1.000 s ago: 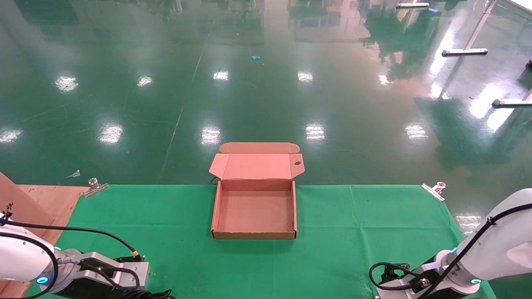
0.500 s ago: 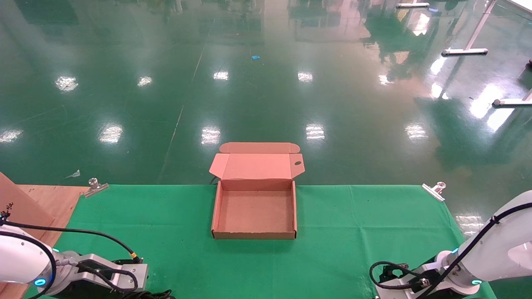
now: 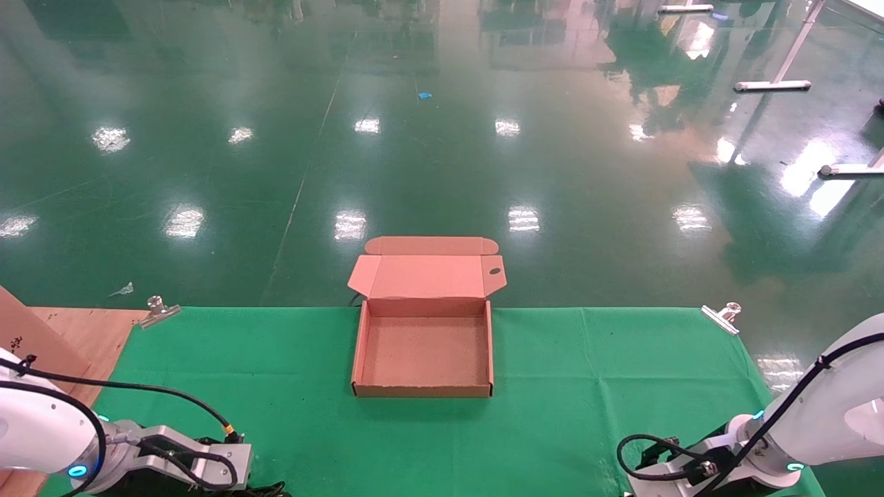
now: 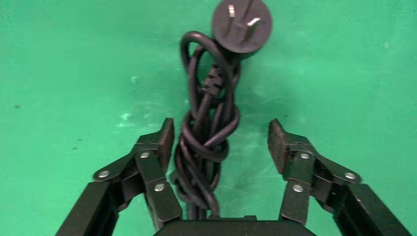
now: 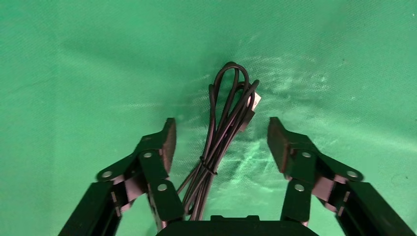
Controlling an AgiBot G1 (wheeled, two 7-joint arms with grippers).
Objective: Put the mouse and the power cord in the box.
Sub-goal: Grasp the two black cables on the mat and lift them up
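The box (image 3: 423, 352) stands open and empty at the middle of the table's far edge, its tuck-flap lid (image 3: 427, 275) folded back. In the left wrist view the power cord (image 4: 206, 130), a knotted black bundle with its pronged plug (image 4: 241, 23), lies on the cloth between the fingers of my open left gripper (image 4: 221, 141), close to one pad. In the right wrist view my right gripper (image 5: 220, 142) is open around the mouse's thin, tied black cable (image 5: 223, 128). The mouse body is hidden. In the head view both arms sit low at the near corners.
A green cloth (image 3: 587, 386) covers the table, held by metal clips (image 3: 157, 310) (image 3: 722, 316) at its far corners. A brown board (image 3: 41, 338) lies at the left edge. Glossy green floor lies beyond the far edge.
My left arm has sunk slightly lower and a little rightward in the head view. The right arm has dipped a little. The box has not moved.
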